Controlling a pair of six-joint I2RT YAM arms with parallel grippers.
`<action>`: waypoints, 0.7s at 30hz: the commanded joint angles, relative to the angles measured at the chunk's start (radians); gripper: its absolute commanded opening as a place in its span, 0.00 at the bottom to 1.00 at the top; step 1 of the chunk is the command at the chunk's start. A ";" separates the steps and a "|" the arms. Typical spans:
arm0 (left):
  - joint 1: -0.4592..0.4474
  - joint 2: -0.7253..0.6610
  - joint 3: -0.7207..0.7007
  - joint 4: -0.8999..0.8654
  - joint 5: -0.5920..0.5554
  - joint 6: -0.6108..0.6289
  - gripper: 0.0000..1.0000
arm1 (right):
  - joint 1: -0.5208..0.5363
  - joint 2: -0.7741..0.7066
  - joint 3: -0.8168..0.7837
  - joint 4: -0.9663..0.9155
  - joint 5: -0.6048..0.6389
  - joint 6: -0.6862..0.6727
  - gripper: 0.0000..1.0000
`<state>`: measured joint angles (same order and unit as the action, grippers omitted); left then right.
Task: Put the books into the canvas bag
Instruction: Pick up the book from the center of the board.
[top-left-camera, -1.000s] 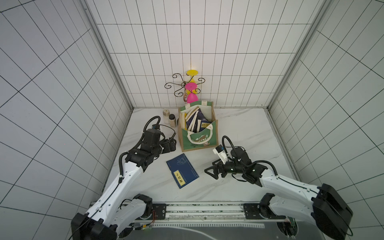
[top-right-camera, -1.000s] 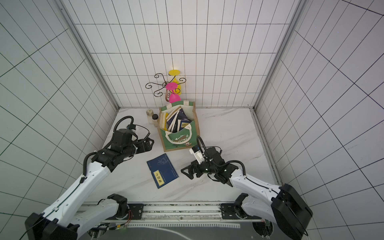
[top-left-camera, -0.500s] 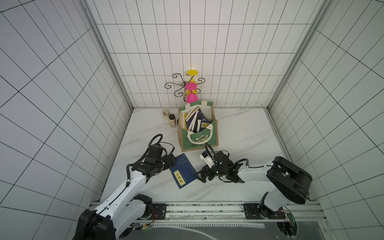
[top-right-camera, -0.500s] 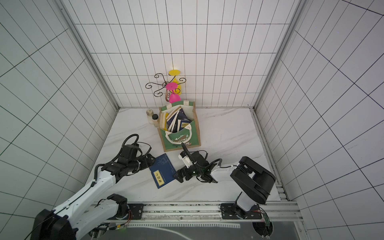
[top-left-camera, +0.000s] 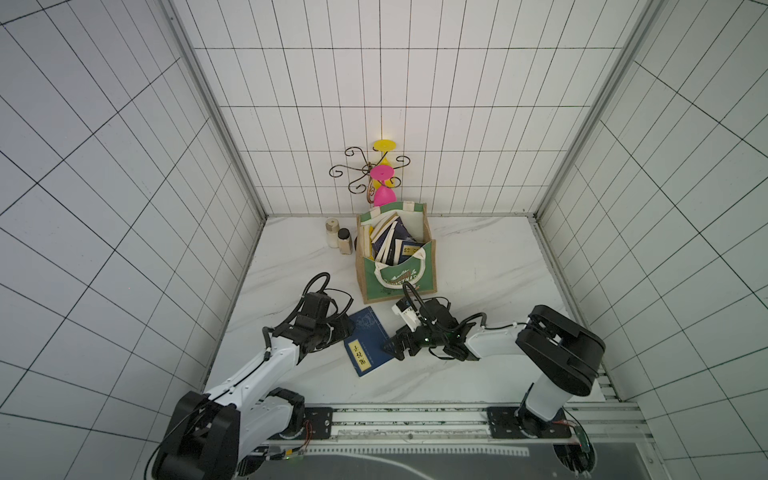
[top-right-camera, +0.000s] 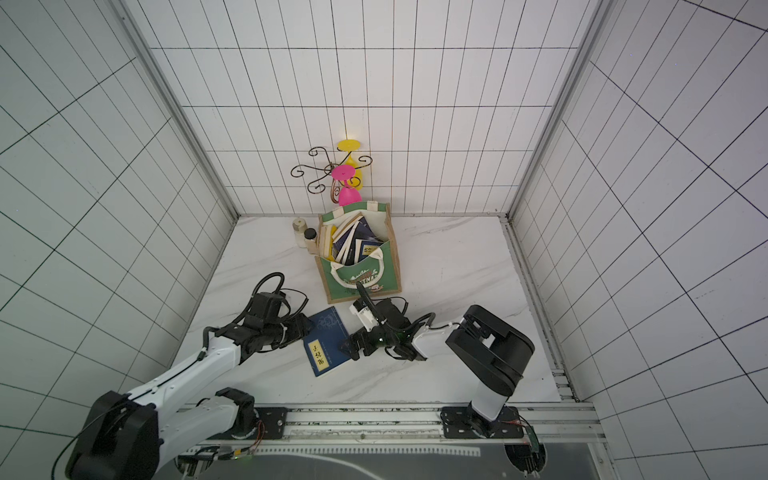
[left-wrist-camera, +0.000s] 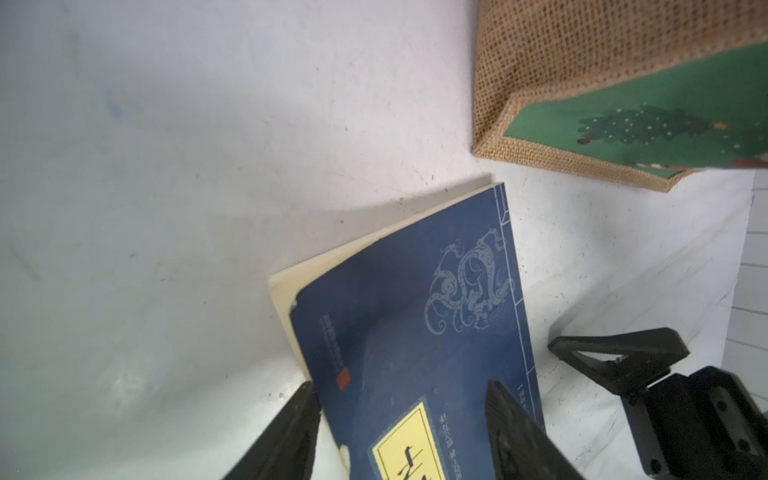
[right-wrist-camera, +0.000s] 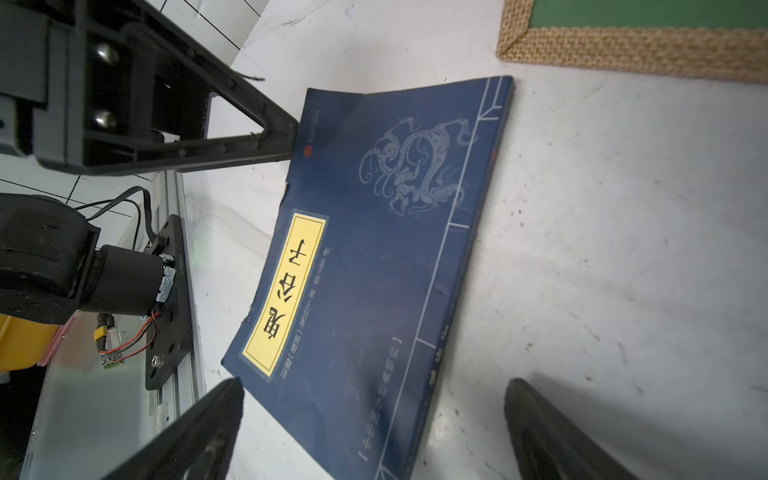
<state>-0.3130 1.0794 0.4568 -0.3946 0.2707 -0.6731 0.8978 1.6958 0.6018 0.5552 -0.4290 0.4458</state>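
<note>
One navy book (top-left-camera: 365, 347) (top-right-camera: 325, 348) with a yellow title label lies on the white table in front of the canvas bag (top-left-camera: 399, 282) (top-right-camera: 361, 280). Several more books (top-left-camera: 392, 241) stand inside the bag. My left gripper (top-left-camera: 345, 332) (left-wrist-camera: 401, 388) sits low at the book's left long edge, jaws apart. One finger (left-wrist-camera: 291, 432) is beside the page edge and the other finger (left-wrist-camera: 515, 428) is over the cover. My right gripper (top-left-camera: 392, 345) (right-wrist-camera: 374, 386) is wide open at the book's spine side, and the spine corner lies between its fingers.
Two small jars (top-left-camera: 337, 237) stand left of the bag. A curly metal stand with pink and yellow goblets (top-left-camera: 380, 178) is behind it at the back wall. The arms' base rail (top-left-camera: 415, 415) runs along the table's front edge. Tiled walls close in both sides.
Both arms came down to the loose book, the left from beside the bag, the right from farther right. The left jaws have narrowed. The book shifted slightly.
</note>
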 joint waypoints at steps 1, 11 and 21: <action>0.000 0.027 -0.016 0.087 0.044 -0.001 0.62 | 0.013 0.017 0.050 -0.007 -0.029 0.012 0.99; 0.000 0.027 -0.022 0.140 0.078 0.008 0.46 | 0.016 0.027 0.048 0.017 -0.067 0.011 0.99; -0.001 0.071 -0.029 0.215 0.166 0.037 0.29 | 0.015 0.022 0.044 0.043 -0.087 0.012 0.99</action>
<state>-0.3122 1.1297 0.4347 -0.2314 0.3969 -0.6521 0.9043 1.7058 0.6018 0.5762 -0.4900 0.4526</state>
